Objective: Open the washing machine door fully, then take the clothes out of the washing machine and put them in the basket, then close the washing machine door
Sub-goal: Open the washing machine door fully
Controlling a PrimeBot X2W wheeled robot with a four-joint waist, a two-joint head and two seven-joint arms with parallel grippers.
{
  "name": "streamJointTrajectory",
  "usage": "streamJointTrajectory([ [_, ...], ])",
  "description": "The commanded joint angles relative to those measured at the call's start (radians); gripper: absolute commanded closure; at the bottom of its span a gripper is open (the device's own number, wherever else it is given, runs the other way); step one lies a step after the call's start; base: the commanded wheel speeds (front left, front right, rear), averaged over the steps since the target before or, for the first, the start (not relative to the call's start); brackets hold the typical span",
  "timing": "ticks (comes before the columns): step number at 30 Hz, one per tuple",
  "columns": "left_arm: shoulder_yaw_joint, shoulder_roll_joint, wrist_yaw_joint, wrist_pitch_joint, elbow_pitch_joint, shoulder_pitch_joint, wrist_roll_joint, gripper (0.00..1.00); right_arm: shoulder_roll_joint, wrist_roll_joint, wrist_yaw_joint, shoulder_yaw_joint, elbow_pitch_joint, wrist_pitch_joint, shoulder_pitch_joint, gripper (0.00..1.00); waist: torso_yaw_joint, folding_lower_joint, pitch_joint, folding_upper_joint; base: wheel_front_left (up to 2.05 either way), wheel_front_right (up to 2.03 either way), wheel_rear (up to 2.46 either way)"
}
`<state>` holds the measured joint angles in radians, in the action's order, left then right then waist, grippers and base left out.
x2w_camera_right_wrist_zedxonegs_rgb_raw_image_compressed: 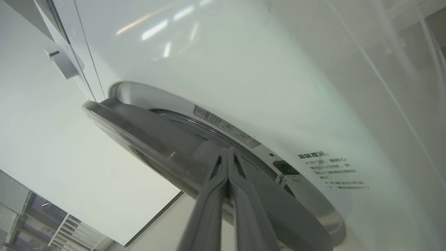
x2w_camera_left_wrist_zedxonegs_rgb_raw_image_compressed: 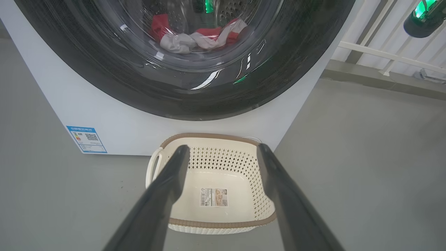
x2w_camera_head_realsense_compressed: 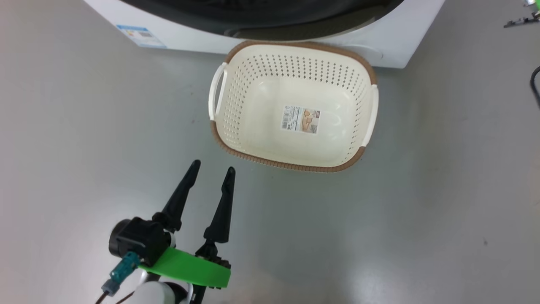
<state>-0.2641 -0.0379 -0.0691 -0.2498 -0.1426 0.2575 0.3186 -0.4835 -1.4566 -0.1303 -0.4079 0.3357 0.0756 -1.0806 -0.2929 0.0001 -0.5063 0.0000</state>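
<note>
In the head view, the left gripper (x2w_camera_head_realsense_compressed: pixel 213 166) rises from the lower left over the grey floor (x2w_camera_head_realsense_compressed: pixel 84 126). Its two dark fingers (x2w_camera_head_realsense_compressed: pixel 181 196) are spread wide, with nothing between them. The basket (x2w_camera_head_realsense_compressed: pixel 244 84) stands on the floor ahead and to the right of the fingertips, apart from them. It is empty except for the paper label (x2w_camera_head_realsense_compressed: pixel 300 119) stuck to its bottom. Its far rim lies just in front of the washing machine (x2w_camera_head_realsense_compressed: pixel 190 36), whose white front crosses the top of the view. The blue label (x2w_camera_head_realsense_compressed: pixel 141 36) is low on the machine's left side. The black rim of the washing machine door (x2w_camera_head_realsense_compressed: pixel 253 12) shows along the top edge.

The left wrist view looks between the two parted fingers (x2w_camera_left_wrist_zedxonegs_rgb_raw_image_compressed: pixel 163 195) at the basket (x2w_camera_left_wrist_zedxonegs_rgb_raw_image_compressed: pixel 223 164) on the floor (x2w_camera_left_wrist_zedxonegs_rgb_raw_image_compressed: pixel 366 157), close to the foot of the washing machine (x2w_camera_left_wrist_zedxonegs_rgb_raw_image_compressed: pixel 115 115). Above it, the washing machine door (x2w_camera_left_wrist_zedxonegs_rgb_raw_image_compressed: pixel 104 80) spans the upper part of the view. Through its glass window, the clothes (x2w_camera_left_wrist_zedxonegs_rgb_raw_image_compressed: pixel 195 36) lie inside the drum in a red and white heap.

In the right wrist view, the right gripper (x2w_camera_right_wrist_zedxonegs_rgb_raw_image_compressed: pixel 228 151) has its fingers (x2w_camera_right_wrist_zedxonegs_rgb_raw_image_compressed: pixel 209 209) pressed together, flat against each other. The tips reach the edge of the washing machine door (x2w_camera_right_wrist_zedxonegs_rgb_raw_image_compressed: pixel 146 139), where a narrow gap shows between the door and the white front of the washing machine (x2w_camera_right_wrist_zedxonegs_rgb_raw_image_compressed: pixel 244 69). I cannot tell whether the tips touch the door.
</note>
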Motion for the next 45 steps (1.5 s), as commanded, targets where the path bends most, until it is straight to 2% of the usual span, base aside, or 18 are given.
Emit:
streamJointTrajectory([
  [1, 0.022, -0.012, 0.012, -0.012, 0.026, 0.020, 0.010, 0.00, -0.012, -0.041, 0.000, -0.013, -0.025, 0.053, -0.027, 1.00, -0.029, 0.0000, -0.043, 0.0000, 0.00, 0.00, 0.00],
  [8, 0.006, -0.012, 0.012, -0.012, 0.025, 0.041, 0.028, 0.00, -0.021, -0.112, 0.000, -0.027, 0.000, 0.170, -0.083, 1.00, -0.044, 0.0000, -0.076, 0.0000, 0.00, 0.00, 0.00],
  [20, -0.016, -0.012, 0.025, -0.012, 0.030, 0.072, 0.060, 0.00, 0.023, -0.152, 0.000, -0.063, 0.079, 0.315, -0.182, 1.00, -0.065, 0.0000, -0.113, 0.0000, 0.00, 0.00, 0.00],
  [45, 0.009, -0.012, 0.017, -0.012, 0.009, 0.012, 0.009, 0.00, 0.071, -0.157, 0.000, -0.114, -0.033, 0.382, 0.061, 1.00, -0.010, 0.0000, 0.049, 0.0000, 0.00, 0.00, 0.00],
])
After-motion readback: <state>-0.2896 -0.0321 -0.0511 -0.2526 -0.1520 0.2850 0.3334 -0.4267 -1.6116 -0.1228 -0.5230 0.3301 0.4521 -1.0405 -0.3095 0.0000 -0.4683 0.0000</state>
